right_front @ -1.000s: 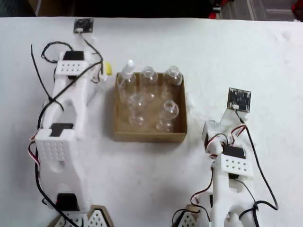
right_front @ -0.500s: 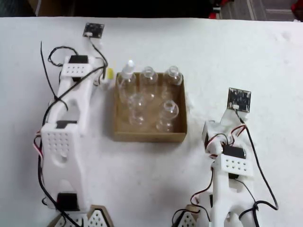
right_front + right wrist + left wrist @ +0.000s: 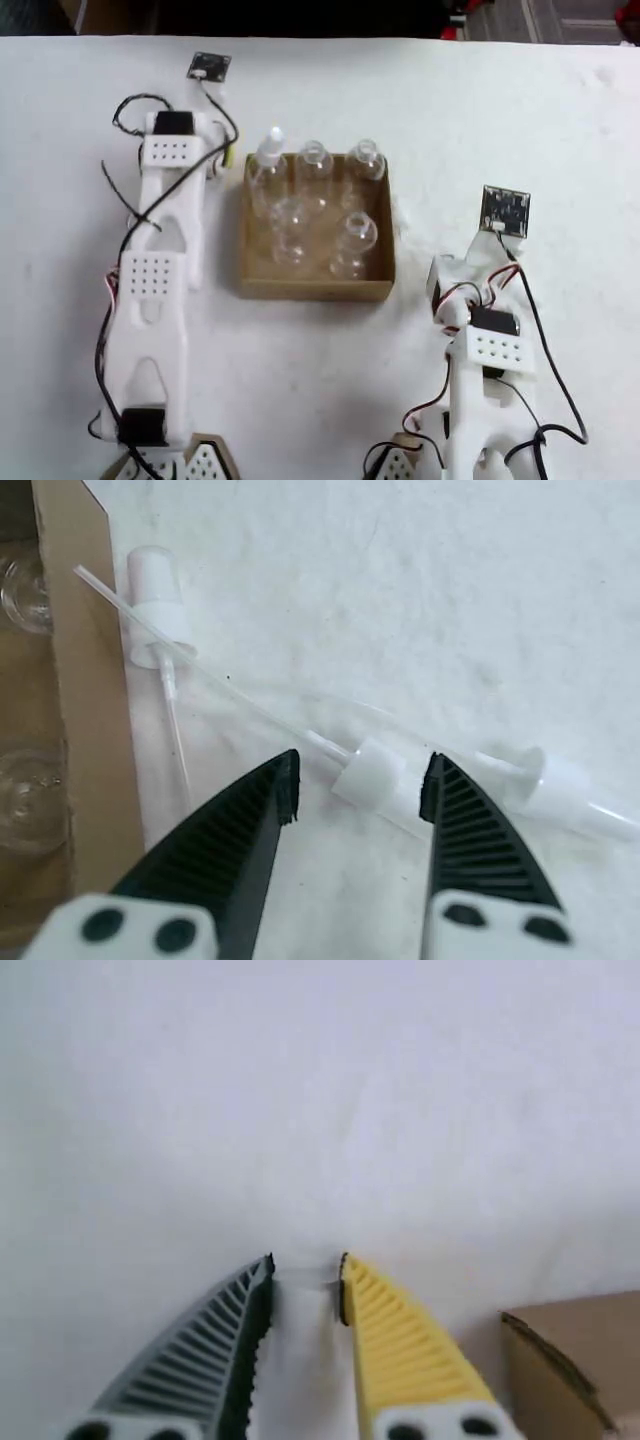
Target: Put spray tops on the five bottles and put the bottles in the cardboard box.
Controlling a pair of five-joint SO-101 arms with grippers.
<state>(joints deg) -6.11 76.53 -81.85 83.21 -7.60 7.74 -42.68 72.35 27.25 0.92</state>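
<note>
Pinching seemingly a spray top [image 3: 303, 1350], the left claw [image 3: 305, 1268] hovers (right claw [image 3: 360, 770] splayed).

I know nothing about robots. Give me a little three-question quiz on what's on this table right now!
1. How many bottles stand in the cardboard box?
2. True or false: every bottle wears a spray top.
3. The right gripper is: A) open over a loose spray top, B) shut on a bottle, C) inside the box.
Key: 1. five; 2. false, just one does; 3. A.
</note>
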